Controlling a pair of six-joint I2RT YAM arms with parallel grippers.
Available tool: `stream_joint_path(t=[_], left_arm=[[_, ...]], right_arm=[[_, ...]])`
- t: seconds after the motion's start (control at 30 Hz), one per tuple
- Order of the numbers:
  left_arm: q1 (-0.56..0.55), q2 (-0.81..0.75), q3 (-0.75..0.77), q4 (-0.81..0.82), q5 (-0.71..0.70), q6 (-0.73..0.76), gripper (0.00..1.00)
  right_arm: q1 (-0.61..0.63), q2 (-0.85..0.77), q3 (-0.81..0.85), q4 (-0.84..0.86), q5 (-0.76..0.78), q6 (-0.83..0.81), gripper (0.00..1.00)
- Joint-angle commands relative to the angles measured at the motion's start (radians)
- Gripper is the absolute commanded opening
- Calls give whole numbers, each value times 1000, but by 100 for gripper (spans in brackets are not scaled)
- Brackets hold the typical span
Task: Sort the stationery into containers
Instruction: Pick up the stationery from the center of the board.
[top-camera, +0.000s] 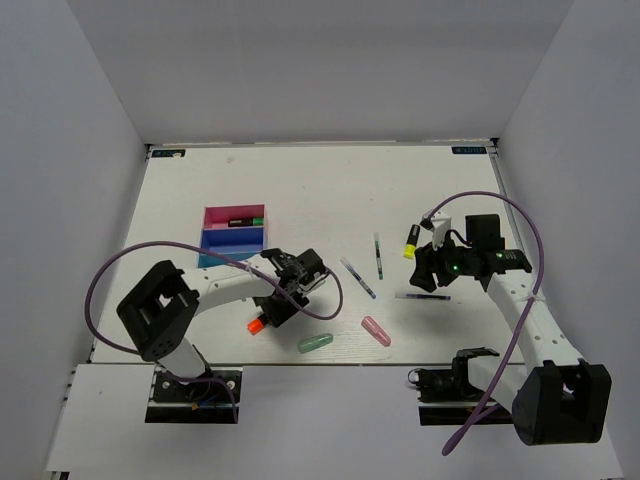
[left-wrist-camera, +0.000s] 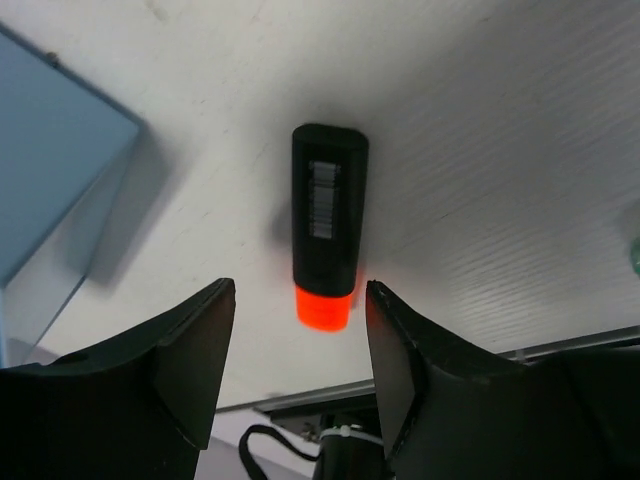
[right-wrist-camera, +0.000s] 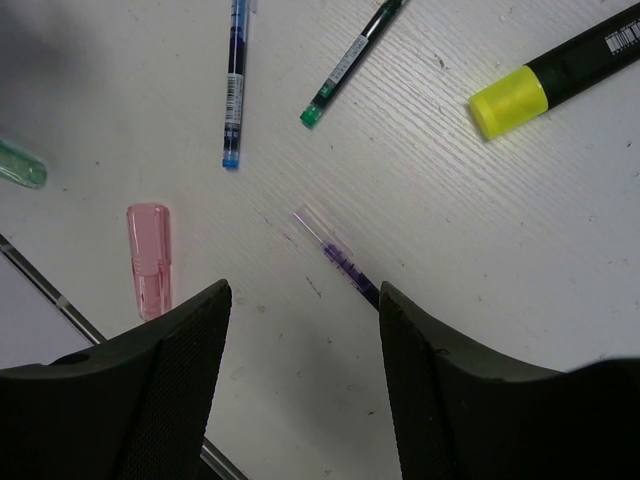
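A black marker with an orange cap (left-wrist-camera: 325, 230) lies on the table just beyond my open, empty left gripper (left-wrist-camera: 298, 295); its cap (top-camera: 256, 326) shows by that gripper (top-camera: 272, 308) in the top view. The two-bin organizer (top-camera: 212, 229) stands left of it, with a green-capped marker (top-camera: 243, 219) in the pink bin. My right gripper (right-wrist-camera: 303, 295) is open and empty above a thin purple pen (right-wrist-camera: 345, 262). A yellow-capped marker (right-wrist-camera: 555, 80), a blue pen (right-wrist-camera: 235, 85), a green pen (right-wrist-camera: 345, 65), a pink capsule (right-wrist-camera: 148, 260) and a green capsule (right-wrist-camera: 20, 165) lie around.
The light blue bin (left-wrist-camera: 50, 190) is close on the left of the orange-capped marker. The table's near edge (top-camera: 330, 364) runs just below the capsules. White walls enclose the table on three sides.
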Motion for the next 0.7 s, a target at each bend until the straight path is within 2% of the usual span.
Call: stream_joint_path(t=[0.0, 0.3, 0.43, 0.53, 0.57, 0.6, 0.67], left_arm=[[27, -13, -25, 99, 78, -29, 66], [105, 11, -90, 174, 238, -20, 66], [118, 17, -126, 204, 270, -23, 59], [118, 31, -135, 208, 290, -33, 48], [118, 36, -135, 205, 296, -35, 41], [116, 34, -140, 207, 298, -43, 26], [98, 37, -135, 204, 295, -55, 15]], right_arm=[[-7, 8, 27, 10, 7, -2, 64], [-7, 3, 28, 10, 12, -5, 64], [-5, -1, 25, 11, 15, -6, 64], [-7, -4, 27, 13, 15, -8, 64], [-8, -7, 25, 13, 12, -6, 64], [-7, -9, 25, 11, 12, -6, 64], [-5, -13, 25, 13, 10, -8, 64]])
